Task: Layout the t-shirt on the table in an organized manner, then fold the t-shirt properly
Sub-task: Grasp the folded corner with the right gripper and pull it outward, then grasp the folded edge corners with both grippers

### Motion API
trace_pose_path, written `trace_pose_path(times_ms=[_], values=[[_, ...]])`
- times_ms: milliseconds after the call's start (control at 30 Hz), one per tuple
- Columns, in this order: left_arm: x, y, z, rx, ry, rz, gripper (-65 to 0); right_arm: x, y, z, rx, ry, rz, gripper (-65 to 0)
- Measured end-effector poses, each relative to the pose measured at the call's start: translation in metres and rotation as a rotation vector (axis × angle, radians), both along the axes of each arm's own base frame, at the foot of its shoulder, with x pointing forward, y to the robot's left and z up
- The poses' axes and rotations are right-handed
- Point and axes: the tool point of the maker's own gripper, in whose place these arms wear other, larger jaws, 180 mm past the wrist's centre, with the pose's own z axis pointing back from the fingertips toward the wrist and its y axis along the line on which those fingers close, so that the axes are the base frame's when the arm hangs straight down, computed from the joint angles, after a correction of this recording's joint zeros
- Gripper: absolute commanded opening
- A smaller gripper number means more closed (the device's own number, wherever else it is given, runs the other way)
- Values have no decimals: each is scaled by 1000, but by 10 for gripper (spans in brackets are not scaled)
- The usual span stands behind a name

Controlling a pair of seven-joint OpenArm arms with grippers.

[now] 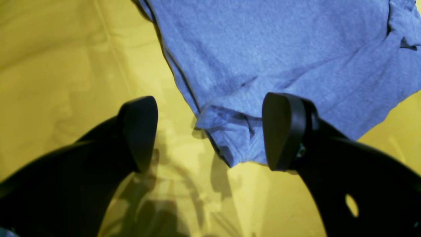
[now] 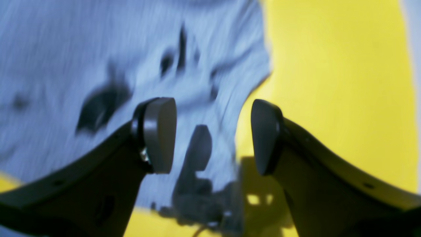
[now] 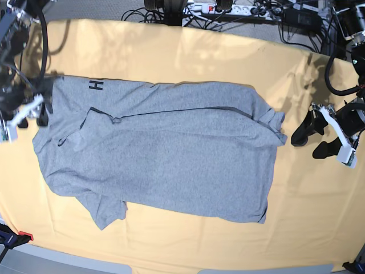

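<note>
The shirt (image 3: 165, 154) lies spread on the surface (image 3: 319, 228). The right tool (image 3: 25, 117), at its left edge, is wide open and empty. The left tool (image 3: 311, 140), at its right, gapes too, holding nothing.

1. The base view looks steeply down from high over the table (image 3: 171, 45), far enough to take in the whole t-shirt (image 3: 171, 154) and both arms at the side edges.
2. The left wrist view sits close behind the left gripper (image 1: 210, 131), facing forward and down between its spread jaws; shirt cloth lies ahead of them.
3. The right wrist view sits close behind the right gripper (image 2: 213, 135) and is blurred.
4. All three views share the shirt and the yellow table.
</note>
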Motion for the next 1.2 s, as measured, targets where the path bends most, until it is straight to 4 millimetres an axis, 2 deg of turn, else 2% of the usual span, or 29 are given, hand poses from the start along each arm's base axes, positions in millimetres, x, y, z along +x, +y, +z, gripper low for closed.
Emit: trace_pose_path(times_ms=[233,300,400,533,800,967,1100,1133,1200], values=[[1,16,-11,38,49,92,-156,-57,-35,-12,55,52,-128,-273],[1,17,-11,35,51,98,-156,-67,-34,-13,95,47,-137,-273],[0,18,-14,41,57,100,-156,-76,-21,-23,134,64,-120,-273],[-2,18,-15,42,63,101,-156,-79,-9,-39,205,60,-141,-273],[-1,28,-17,53,70,155,-156,-83,-13,-77,333,80,-210,-273],[-1,33,-15,57,63,170,-156,-75,-10,-84,395,54,-206,-273],[-1,32,-15,56,62,169,-156,-66,-6,-80,412,25,-175,-277],[0,32,-14,56,62,170,-156,-66,-4,-79,416,20,-164,-304],[0,33,-15,53,65,176,-156,-66,-3,-80,419,32,-159,-427]])
